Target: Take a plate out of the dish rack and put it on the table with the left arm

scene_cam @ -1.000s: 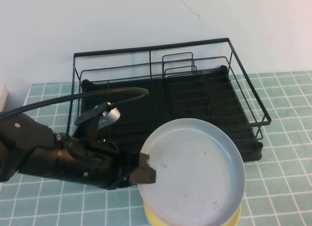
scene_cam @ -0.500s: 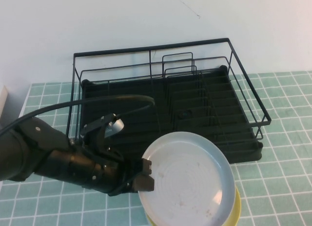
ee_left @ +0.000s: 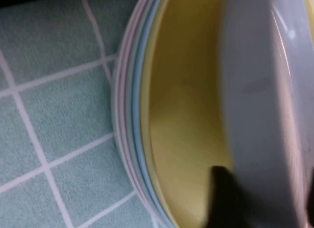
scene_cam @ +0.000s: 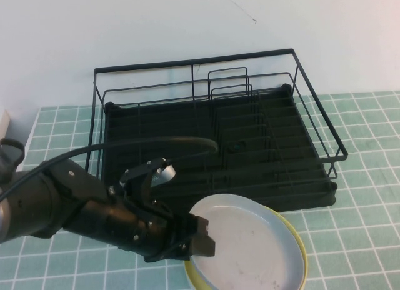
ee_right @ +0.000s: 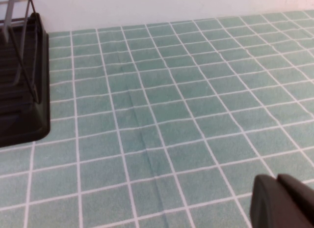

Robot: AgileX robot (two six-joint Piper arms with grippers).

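The left hand (scene_cam: pixel 201 243) is letting go of the plate (scene_cam: pixel 247 243) at its left rim, already clear of the dish rack (scene_cam: pixel 206 134), low over a yellow plate (scene_cam: pixel 299 240) on the counter (scene_cam: pixel 362 240). Only finishing the release remains. The right hand (ee_right: pixel 284 201) sits parked off right, shut on nothing.

Plate (scene_cam: pixel 250 246): pale grey, smooth, satin sheen, faint dark scuffs on its face. Yellow plate (scene_cam: pixel 299 240) directly beneath the plate: smooth, soft gloss. Dish rack (scene_cam: pixel 250 134) behind the plate: thin black wire, matt coating; ribbed black tray base looks like plastic. Table (scene_cam: pixel 362 234) around the rack: pale green tile-pattern surface, matt, faintly textured. Left gripper (scene_cam: pixel 199 239) at the plate's rim: matt black.
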